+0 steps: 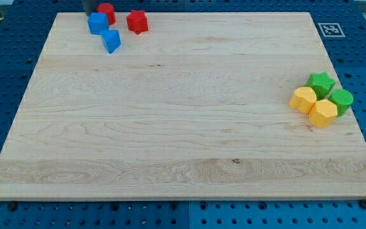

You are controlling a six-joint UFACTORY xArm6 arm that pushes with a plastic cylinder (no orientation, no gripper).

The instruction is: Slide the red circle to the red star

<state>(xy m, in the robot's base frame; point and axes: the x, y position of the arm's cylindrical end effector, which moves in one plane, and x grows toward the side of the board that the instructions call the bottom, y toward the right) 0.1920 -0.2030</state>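
Observation:
The red circle [107, 11] sits at the top left of the wooden board [183, 127], partly hidden behind a blue block [97, 24]. The red star [136, 21] lies just to the right of the circle, with a small gap between them. My tip [89, 13] shows as a short dark rod at the view's top edge. It stands just left of the red circle and right behind the blue block.
A second blue block [111, 41] lies just below the first. At the right edge a green star [321, 82], a green circle [342, 100] and two yellow blocks [303, 99] [323, 113] are clustered. A printed marker [330, 29] sits at the top right corner.

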